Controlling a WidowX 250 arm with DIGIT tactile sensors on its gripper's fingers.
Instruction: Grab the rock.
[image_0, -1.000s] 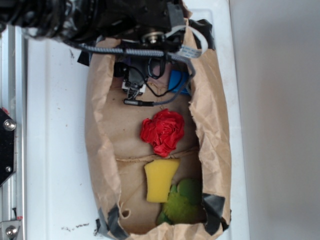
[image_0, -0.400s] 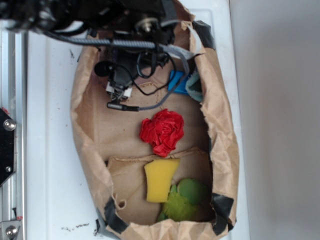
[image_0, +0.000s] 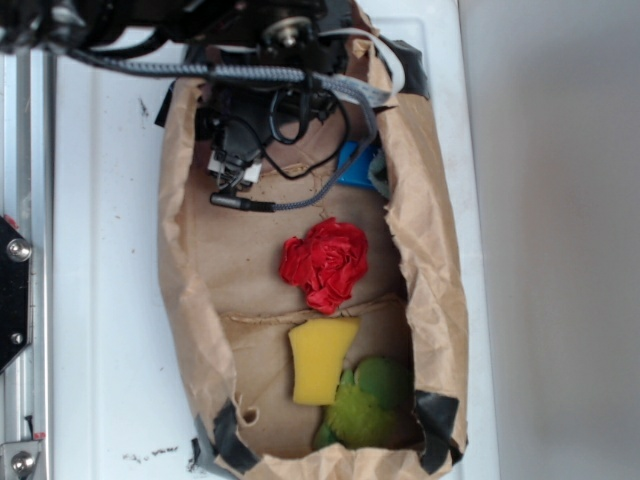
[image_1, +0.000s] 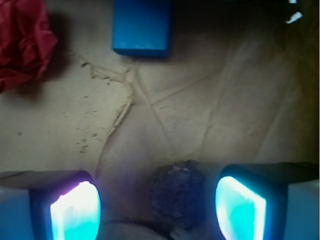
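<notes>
Pincer (image_1: 157, 210): spread wide, glowing pads (image_1: 75, 212) to either side of the wrist view, holding nothing. Rock (image_1: 178, 192): dark, gritty lump on the paper floor between the pads, nearer the right one, touching neither; hidden under the arm in the exterior view. Risk: an off-centre close would let the right pad strike first and nudge or roll the stone on the creased paper; a rough, irregular surface may pinch on a corner and slip out. Blue block (image_1: 142, 26): at 12 o'clock from the rock, well apart. Red cloth ball (image_1: 22, 42): at 10 o'clock. Paper bag (image_0: 190, 280): walls close beside the arm; cables could snag the rim. Change: since a second ago the arm sits further left and the bag's outline has shifted.
</notes>
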